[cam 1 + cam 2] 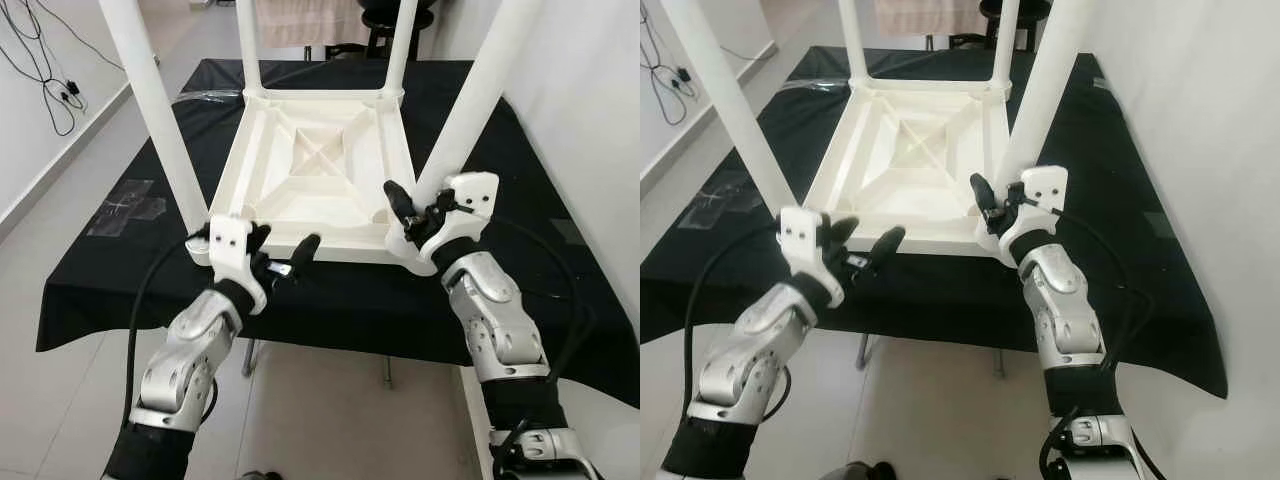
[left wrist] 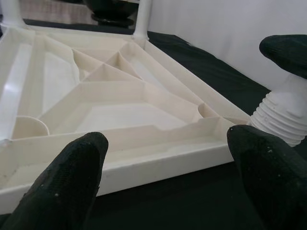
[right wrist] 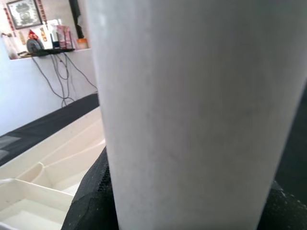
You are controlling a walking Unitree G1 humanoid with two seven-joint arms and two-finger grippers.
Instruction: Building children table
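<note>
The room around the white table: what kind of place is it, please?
Probably a room in a home, used as a work area. The upturned white table lies on a black cloth over a folding table; cables hang on a white wall, and a shelf holds a framed picture and small things.

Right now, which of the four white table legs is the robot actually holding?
The near-right leg: the right gripper is shut around its base. The other three stand untouched; the left gripper is open.

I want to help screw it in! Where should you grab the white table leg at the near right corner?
Grab the white plastic table leg low on its round shaft, just above the threaded end, coming from the near side. The right claw holds it there already. The smooth tube suits a squeeze from both sides, and gripping low near the upside-down white tabletop should make it steadier to twist.
</note>
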